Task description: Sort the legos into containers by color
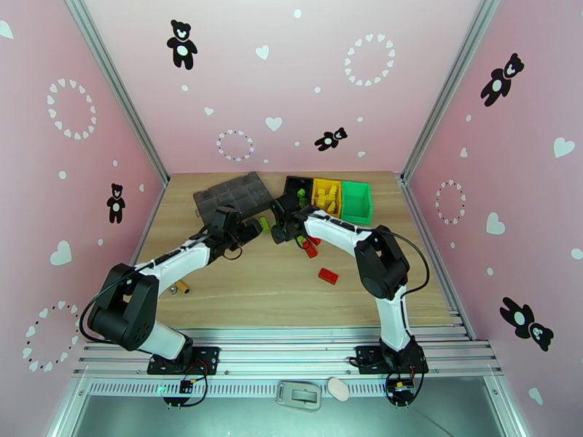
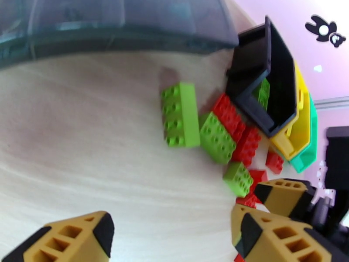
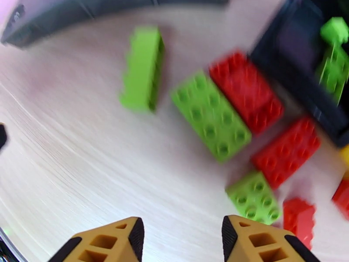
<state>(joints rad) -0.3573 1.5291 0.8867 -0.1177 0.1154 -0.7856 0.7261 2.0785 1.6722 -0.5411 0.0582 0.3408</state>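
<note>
Okay, left gripper [image 1: 256,229] hangs low over the table [image 1: 240,293], just in front of the grey organizer [image 1: 232,194]. Its fingers [image 2: 76,236] are spread, nothing between them. Just ahead, a pile of legos [image 2: 248,145] lies on the wood. A green oblong brick [image 2: 179,114] is tipped on its side. Next to it a second green brick [image 2: 217,137] lies flat, studs up, touching a red brick [image 2: 229,115]. More red ones and a small green square [image 2: 237,178] sit near, toward the bins. Right gripper [image 1: 280,231] hovers over the same pile, nose to nose with the left one. Its fingers [image 3: 257,241] also stand apart, empty. One lone red brick [image 1: 328,275] lies nearer the arm bases. Far right, the containers [image 1: 341,205] stand in a row: black bin [image 1: 291,182] with green bricks inside, yellow bin [image 1: 318,182] with yellow bricks, green bin [image 1: 357,202] last.
</note>
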